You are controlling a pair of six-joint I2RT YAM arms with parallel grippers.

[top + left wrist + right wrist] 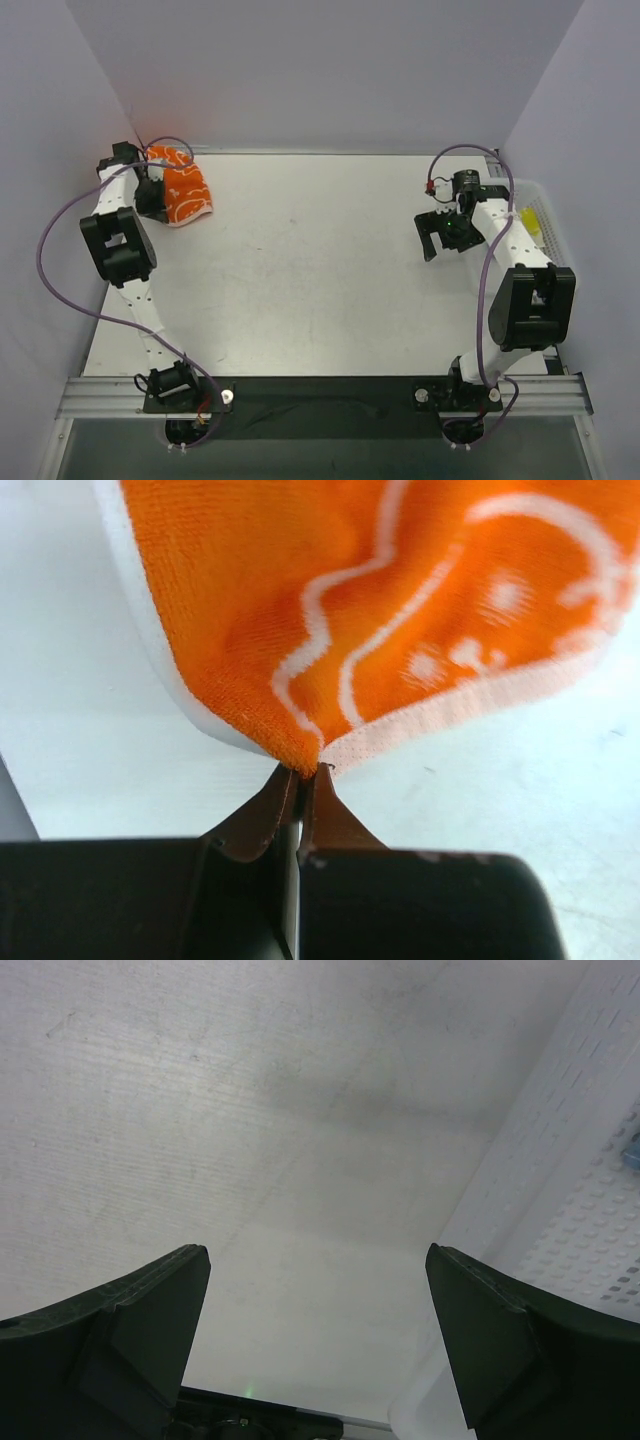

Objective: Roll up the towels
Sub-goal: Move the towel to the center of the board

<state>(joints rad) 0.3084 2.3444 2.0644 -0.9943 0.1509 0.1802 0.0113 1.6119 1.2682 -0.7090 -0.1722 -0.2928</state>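
Observation:
An orange towel (184, 191) with white flower outlines and a pale edge lies bunched at the table's far left corner. My left gripper (152, 196) is shut on its near corner; in the left wrist view the towel (330, 600) fills the upper frame and the closed tips (303, 772) pinch its corner. My right gripper (441, 238) is open and empty above the table at the right, beside the basket. In the right wrist view the fingers (150, 1310) stand wide apart over bare table. A bit of yellow cloth (531, 218) shows in the basket.
A white plastic mesh basket (548, 215) stands at the right edge; its wall also shows in the right wrist view (570, 1180). Purple walls close in the table at the back and sides. A metal rail (320, 395) runs along the near edge.

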